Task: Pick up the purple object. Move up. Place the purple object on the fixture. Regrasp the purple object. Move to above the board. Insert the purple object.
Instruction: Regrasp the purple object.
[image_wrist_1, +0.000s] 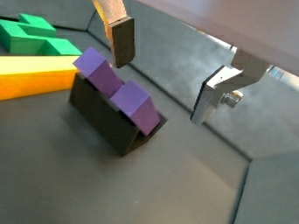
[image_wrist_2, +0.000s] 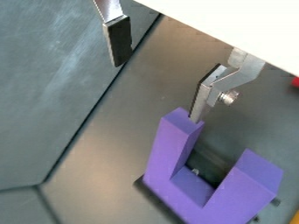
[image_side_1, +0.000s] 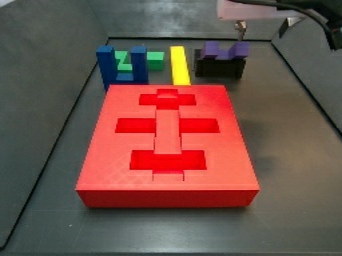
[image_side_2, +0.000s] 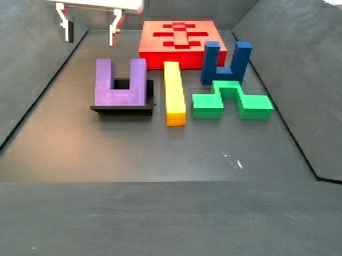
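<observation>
Nearest the wrist camera, the purple object (image_wrist_2: 208, 179) sits on the fixture (image_wrist_1: 111, 121), prongs up, so placing looks done. Above it the gripper (image_wrist_1: 176, 63) hangs with fingers spread wide, holding nothing. Regrasping, moving over and inserting remain. Beyond the fixture, the board (image_side_1: 170, 140) shows its cutouts all vacant.

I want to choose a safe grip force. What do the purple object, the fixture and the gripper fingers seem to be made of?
The purple object, resting on the fixture: probably hard plastic, matte, with uniform colour and sharp edges. The fixture: black and matte; plastic or coated metal, I cannot tell which. The gripper is open and apart from both; its fingers look like silver metal plates with dark pads, and a screw shows on one.
</observation>
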